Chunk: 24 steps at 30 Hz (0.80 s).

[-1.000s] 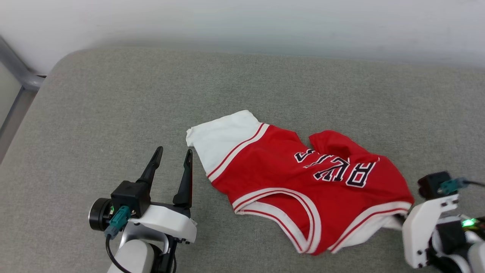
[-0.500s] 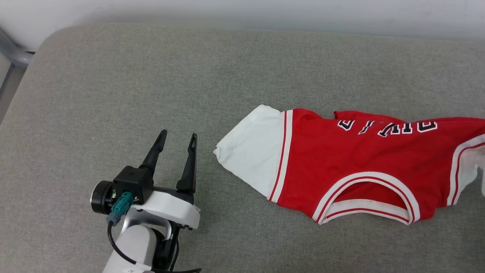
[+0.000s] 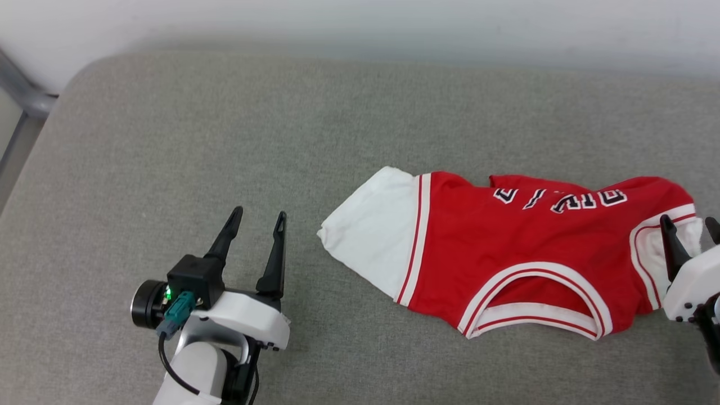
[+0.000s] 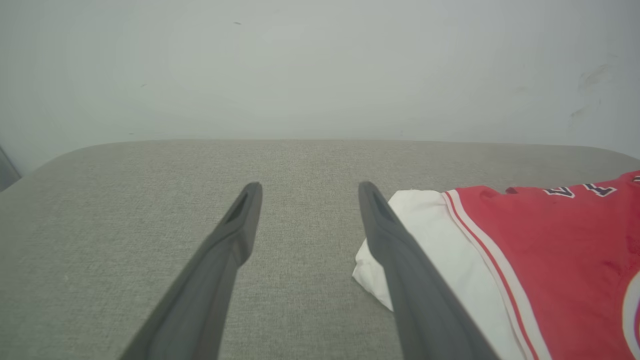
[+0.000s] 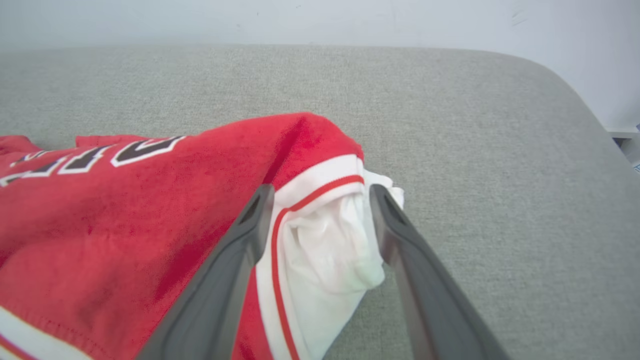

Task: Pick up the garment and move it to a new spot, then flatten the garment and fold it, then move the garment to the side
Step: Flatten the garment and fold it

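Left hand [image 3: 260, 212] spread wide, near garment [image 3: 506, 247]; right hand [image 5: 322, 190] wide, straddling white sleeve [image 5: 330, 250].

The shirt [image 3: 506, 247] is bright red, with a plain white sleeve [image 3: 371, 230] at its left end and another white one at the right. Red-and-white stripes edge both sleeve seams and the neck opening [image 3: 534, 270]. Black lettering [image 3: 557, 198] outlined in white runs along its far edge. The worktop [image 3: 169, 140] is a flecked grey-green weave, and the wall [image 3: 360, 22] behind is pale off-white. The left end effector [image 3: 259, 212] has charcoal fingers, a black block, a white shell, a teal plug [image 3: 179, 316] and a small green light. The right end effector [image 3: 689, 220] has the same dark fingers and white shell.
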Tool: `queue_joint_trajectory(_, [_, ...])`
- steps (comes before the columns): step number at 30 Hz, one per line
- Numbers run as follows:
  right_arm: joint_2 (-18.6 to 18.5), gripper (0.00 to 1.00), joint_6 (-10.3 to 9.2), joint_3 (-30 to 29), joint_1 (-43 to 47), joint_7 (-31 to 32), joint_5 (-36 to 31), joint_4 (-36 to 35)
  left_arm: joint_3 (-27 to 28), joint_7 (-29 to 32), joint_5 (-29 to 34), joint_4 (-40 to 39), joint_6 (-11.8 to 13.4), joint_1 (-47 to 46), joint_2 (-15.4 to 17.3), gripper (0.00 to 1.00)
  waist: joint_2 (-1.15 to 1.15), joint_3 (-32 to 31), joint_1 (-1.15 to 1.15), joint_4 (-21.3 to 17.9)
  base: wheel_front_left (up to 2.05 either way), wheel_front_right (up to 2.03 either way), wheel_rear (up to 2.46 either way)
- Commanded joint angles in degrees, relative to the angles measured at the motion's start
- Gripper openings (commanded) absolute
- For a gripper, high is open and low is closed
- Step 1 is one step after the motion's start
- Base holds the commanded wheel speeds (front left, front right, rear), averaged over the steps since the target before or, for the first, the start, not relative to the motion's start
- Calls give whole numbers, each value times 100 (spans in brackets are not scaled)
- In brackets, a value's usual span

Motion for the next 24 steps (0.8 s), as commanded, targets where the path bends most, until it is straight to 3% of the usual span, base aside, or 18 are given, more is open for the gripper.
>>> queue_joint_trajectory(1, [65,100,-6,-16,105,-153,-38,-26,14,-14,22,22,-12,81,32,100,0,-154,0,-67,0,0,0])
queue_joint_trajectory(6, [358,100,-5,31,402,-1206,-179,-273,69,-14,36,123,14,275,59,100,0,-538,0,-190,0,0,0])
queue_joint_trajectory(12, [711,100,-5,362,878,-1808,-329,-729,108,-14,21,195,50,537,121,100,0,-921,0,-320,0,0,0])
queue_joint_trajectory(24, [1146,100,-5,755,2149,-1608,-329,-2039,67,339,-94,256,88,745,241,100,0,-1235,0,-461,0,0,0])
